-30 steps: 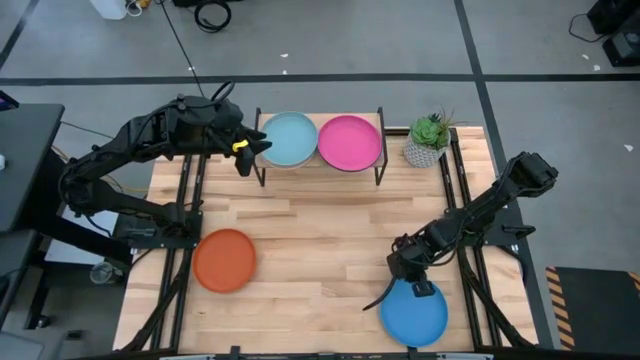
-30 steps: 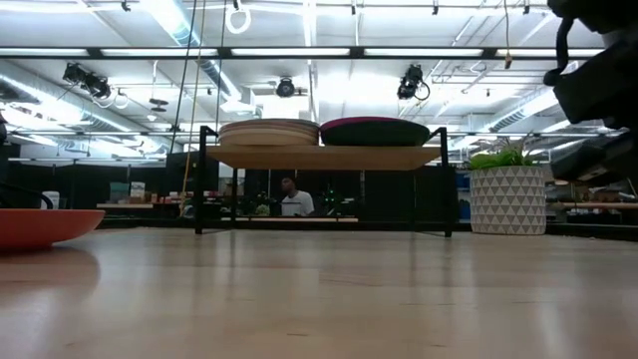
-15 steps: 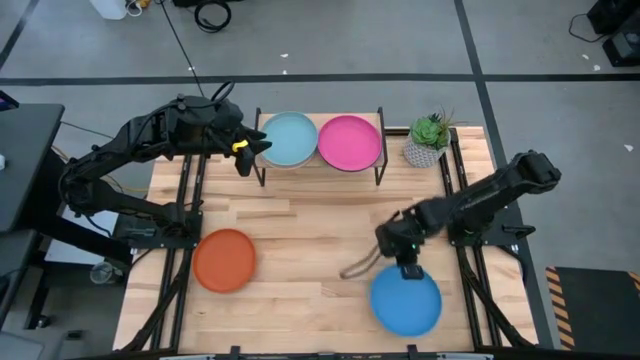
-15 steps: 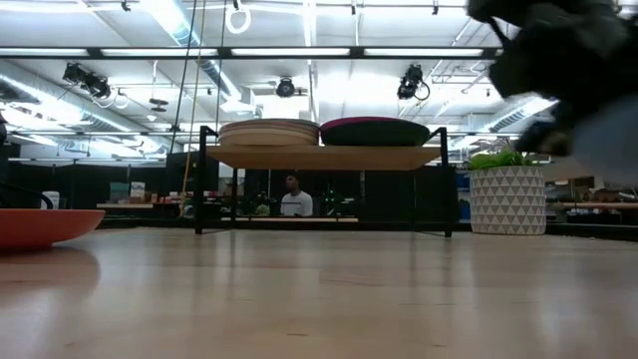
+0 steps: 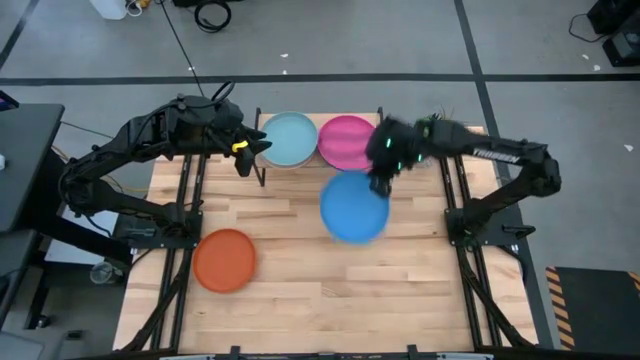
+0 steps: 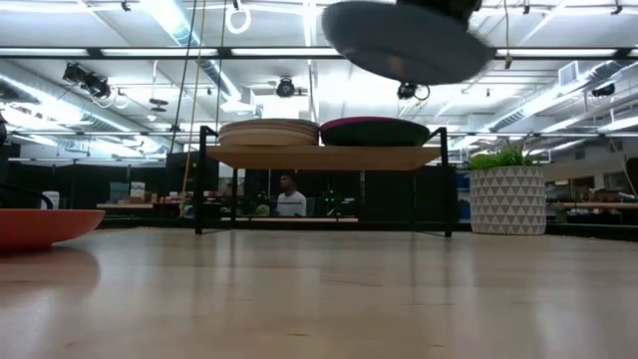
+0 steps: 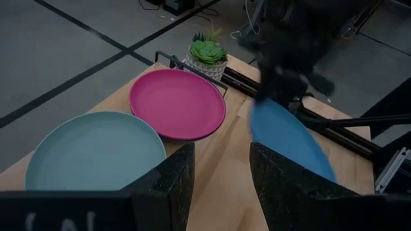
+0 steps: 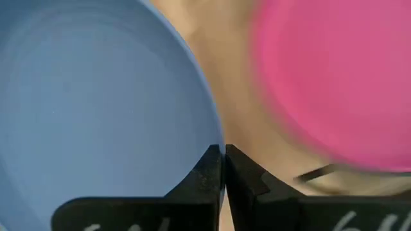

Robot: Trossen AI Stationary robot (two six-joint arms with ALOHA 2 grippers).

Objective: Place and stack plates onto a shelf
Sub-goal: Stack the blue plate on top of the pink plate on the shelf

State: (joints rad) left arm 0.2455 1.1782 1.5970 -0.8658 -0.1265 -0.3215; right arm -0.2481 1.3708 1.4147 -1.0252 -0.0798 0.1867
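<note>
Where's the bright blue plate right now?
The bright blue plate is in the air, held at its rim by the right hand, just in front of the shelf near the pink plate.

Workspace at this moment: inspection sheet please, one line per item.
Surface: slatted light-wood tabletop, mostly bare.
Job's things: round light blue plate on top of a stack and round pink plate side by side on the small light-wood shelf with black legs; round orange plate flat on the tabletop; round bright blue plate held in the air in front of the shelf.
Clutter: small green succulent in a patterned white pot beside the shelf.
Grippers: right gripper shut on the bright blue plate's rim; left gripper open, by the shelf's light blue side.
Cables: black cable on the floor.
Surroundings: a person seated far behind.
</note>
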